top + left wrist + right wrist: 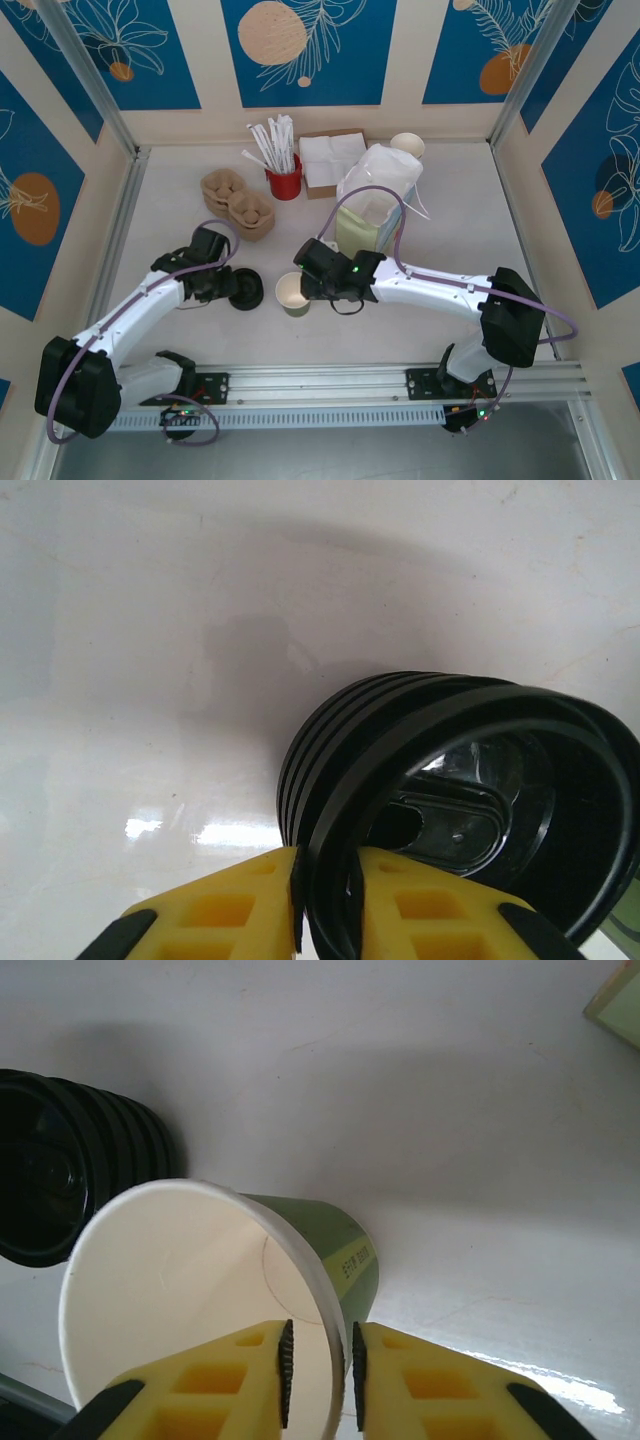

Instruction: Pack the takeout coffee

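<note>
The takeout coffee cup (291,293) stands on the white table with an olive-green side and an open top. My right gripper (304,285) straddles its near wall. In the right wrist view the cup (335,1240) has its rim between the yellow fingers, and a gap shows at the inner pad, so the gripper (322,1328) is open. A stack of black lids (247,288) sits just left of the cup. My left gripper (232,287) reaches it from the left. In the left wrist view the gripper (328,858) is still slightly open around the rim of the top black lid (450,715).
Behind stand brown pulp cup carriers (240,202), a red cup of white sticks (284,182), a box of napkins (330,160) and a plastic bag around a pale green box (378,195). A cream cup (407,145) is at the back. Walls enclose both sides.
</note>
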